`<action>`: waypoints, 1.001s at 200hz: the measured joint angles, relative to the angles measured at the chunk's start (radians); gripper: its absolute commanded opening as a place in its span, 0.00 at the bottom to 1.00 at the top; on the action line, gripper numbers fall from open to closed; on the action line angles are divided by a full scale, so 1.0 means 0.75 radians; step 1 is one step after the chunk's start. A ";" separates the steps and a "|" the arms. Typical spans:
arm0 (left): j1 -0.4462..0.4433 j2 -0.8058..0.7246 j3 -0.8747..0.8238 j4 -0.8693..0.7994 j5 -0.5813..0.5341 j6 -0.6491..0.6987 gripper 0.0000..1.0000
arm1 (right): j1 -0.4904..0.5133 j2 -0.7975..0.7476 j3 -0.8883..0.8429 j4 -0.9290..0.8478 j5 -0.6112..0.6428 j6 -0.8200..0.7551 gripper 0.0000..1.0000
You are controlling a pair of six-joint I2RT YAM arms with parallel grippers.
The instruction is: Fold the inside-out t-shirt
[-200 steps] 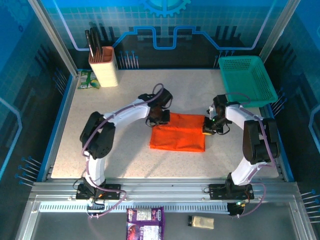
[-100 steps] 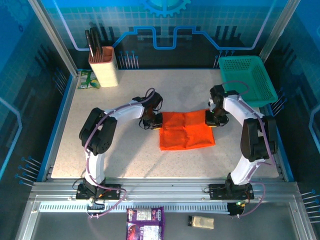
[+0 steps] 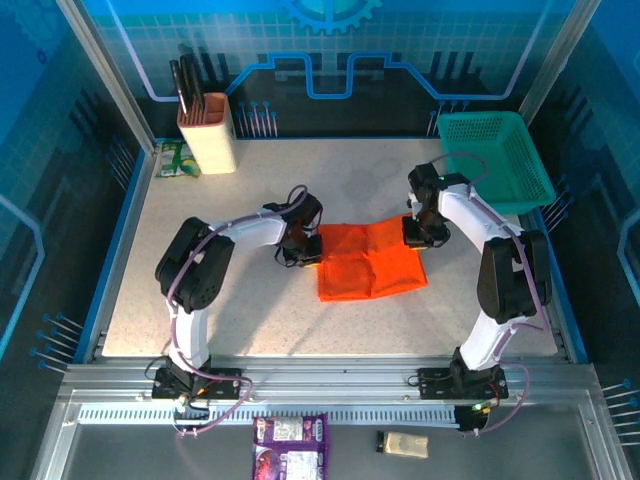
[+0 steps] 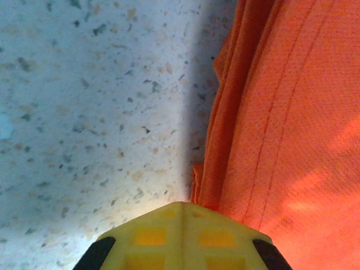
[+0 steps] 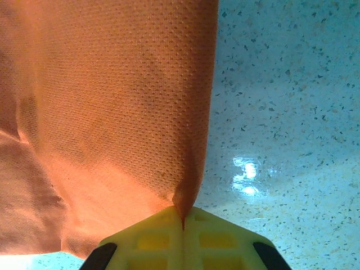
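Note:
The inside-out t-shirt (image 3: 372, 265) lies folded into an orange rectangle at the middle of the table. My right gripper (image 3: 417, 232) sits partway along its right edge. In the right wrist view that gripper (image 5: 183, 216) is shut, with the edge of the orange cloth (image 5: 112, 101) pinched between its yellow fingers. My left gripper (image 3: 307, 250) rests at the shirt's left edge. In the left wrist view it (image 4: 183, 205) is shut; the layered cloth edge (image 4: 281, 112) runs up against its tip on the right side, and no cloth shows between the fingers.
A teal mesh basket (image 3: 495, 160) stands at the far right corner. A beige knife holder (image 3: 207, 135) and a green packet (image 3: 175, 160) stand at the far left. The speckled tabletop (image 3: 250, 310) is bare in front of the shirt. Purple packets (image 3: 290, 440) lie below the rail.
The shirt has slid to the right, pulled by the right gripper, which moved farther back. The left gripper came off the shirt's far left corner and now sits just beside its left edge.

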 measured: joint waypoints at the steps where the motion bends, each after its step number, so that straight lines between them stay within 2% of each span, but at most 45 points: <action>1: 0.000 -0.002 -0.001 0.000 -0.001 0.000 0.02 | 0.000 0.000 0.000 -0.001 0.000 0.000 0.00; 39: 0.000 -0.040 -0.043 0.022 -0.014 -0.029 0.02 | 0.003 0.000 0.000 -0.014 0.000 0.000 0.00; 107: -0.039 0.002 -0.051 0.091 0.062 -0.056 0.01 | 0.051 0.000 0.004 -0.033 -0.001 0.007 0.00; 200: -0.042 0.018 -0.056 0.158 0.123 -0.065 0.00 | 0.216 -0.032 0.103 -0.087 -0.039 0.086 0.00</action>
